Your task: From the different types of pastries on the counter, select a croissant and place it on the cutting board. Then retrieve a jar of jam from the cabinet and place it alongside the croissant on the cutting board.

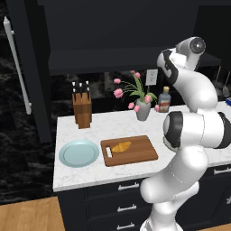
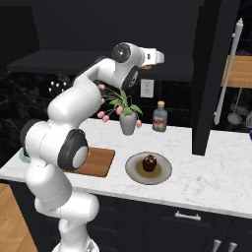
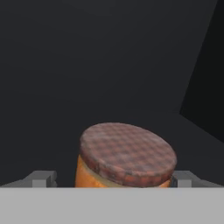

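My jaws stand wide apart, one finger tip point(image 3: 41, 178) to each side of the jar of jam point(image 3: 124, 159), not yet pressing on it as far as I can tell. I judge I hold them so to straddle the squat jar before closing. Its body is a smooth orange cylinder, and its round lid wears a dull brownish chequered pattern. The jar sits in the dark cabinet point(image 2: 162, 29), whose flat matt walls surround it, and I have reached high and level with my gripper point(image 2: 158, 57) to meet it side-on.

Well below the jar, the croissant point(image 1: 121, 146), golden and tapered, lies on the cutting board point(image 1: 135, 153), a flat brown wooden rectangle with a pale slot handle. The board rests on the white marbled counter point(image 1: 108, 124), with bare wood beside the croissant, room enough, I think, for the jar.
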### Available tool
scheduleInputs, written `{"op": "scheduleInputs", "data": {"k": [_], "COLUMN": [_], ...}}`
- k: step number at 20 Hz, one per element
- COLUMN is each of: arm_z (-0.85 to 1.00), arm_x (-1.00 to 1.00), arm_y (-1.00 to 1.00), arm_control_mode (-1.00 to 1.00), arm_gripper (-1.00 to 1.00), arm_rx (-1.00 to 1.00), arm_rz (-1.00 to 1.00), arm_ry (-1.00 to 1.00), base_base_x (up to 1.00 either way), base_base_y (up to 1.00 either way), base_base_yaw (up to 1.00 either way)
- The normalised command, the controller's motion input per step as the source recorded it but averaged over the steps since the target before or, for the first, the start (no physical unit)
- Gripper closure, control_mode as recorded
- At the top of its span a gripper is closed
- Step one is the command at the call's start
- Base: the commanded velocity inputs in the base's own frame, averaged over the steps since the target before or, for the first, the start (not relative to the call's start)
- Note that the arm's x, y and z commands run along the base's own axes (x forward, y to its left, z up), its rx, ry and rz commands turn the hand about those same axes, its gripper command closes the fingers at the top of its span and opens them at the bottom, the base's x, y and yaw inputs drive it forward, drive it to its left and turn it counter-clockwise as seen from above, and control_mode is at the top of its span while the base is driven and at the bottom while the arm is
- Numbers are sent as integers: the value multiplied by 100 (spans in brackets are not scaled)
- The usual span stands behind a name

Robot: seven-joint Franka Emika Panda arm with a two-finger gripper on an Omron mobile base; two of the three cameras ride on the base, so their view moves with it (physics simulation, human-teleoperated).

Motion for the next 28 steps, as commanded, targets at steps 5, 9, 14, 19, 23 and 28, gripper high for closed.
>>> {"op": "scheduleInputs", "data": {"k": [5,9,14,19,23,28], "arm_z": [-5,0,12,17,8,10], "arm_x": [0,-1,-28,-70,-79,-77], "arm_y": [0,0,-3,-13,0,0], "arm_control_mode": [-100,-100,-100,-100,-100,-100], "arm_gripper": [100,100,100,100,100,100], "arm_rx": [0,0,1,3,2,0], "arm_rz": [0,0,0,-1,0,0], "arm_ry": [0,0,0,-1,-3,-3], "base_base_x": [0,0,0,0,0,0], "base_base_y": [0,0,0,0,0,0], "base_base_yaw": [0,0,0,0,0,0]}}
